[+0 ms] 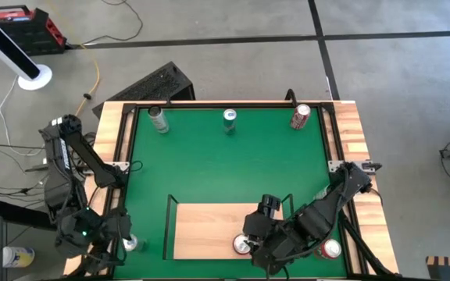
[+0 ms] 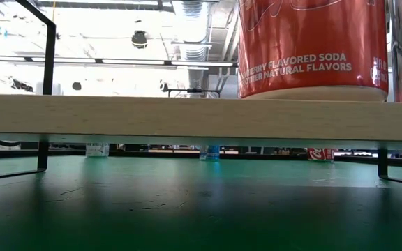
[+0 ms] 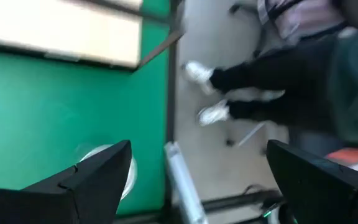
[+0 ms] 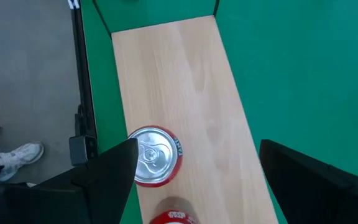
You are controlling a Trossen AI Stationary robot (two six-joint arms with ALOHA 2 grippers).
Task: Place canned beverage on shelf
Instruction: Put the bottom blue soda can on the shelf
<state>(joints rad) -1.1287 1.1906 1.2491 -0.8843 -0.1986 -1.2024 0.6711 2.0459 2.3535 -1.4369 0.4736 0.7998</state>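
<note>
The red aluminium soda can (image 4: 155, 155) stood upright on the pale-wood shelf with black rails (image 4: 185, 81), near its front edge. The right gripper (image 4: 194, 177) hovered above it, fingers spread wide and empty. It should probably lift straight up, to avoid tipping the can. The left gripper (image 3: 197, 180), also open, was moving at the table's near-left corner.

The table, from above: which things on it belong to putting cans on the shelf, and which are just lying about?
Belonging to the job:
- shelf
- red can standing on the shelf
- right gripper, open above that can
- three cans along the far edge
- left gripper, open, near corner

Just lying about:
- cables on the floor
- person's shoes
</note>
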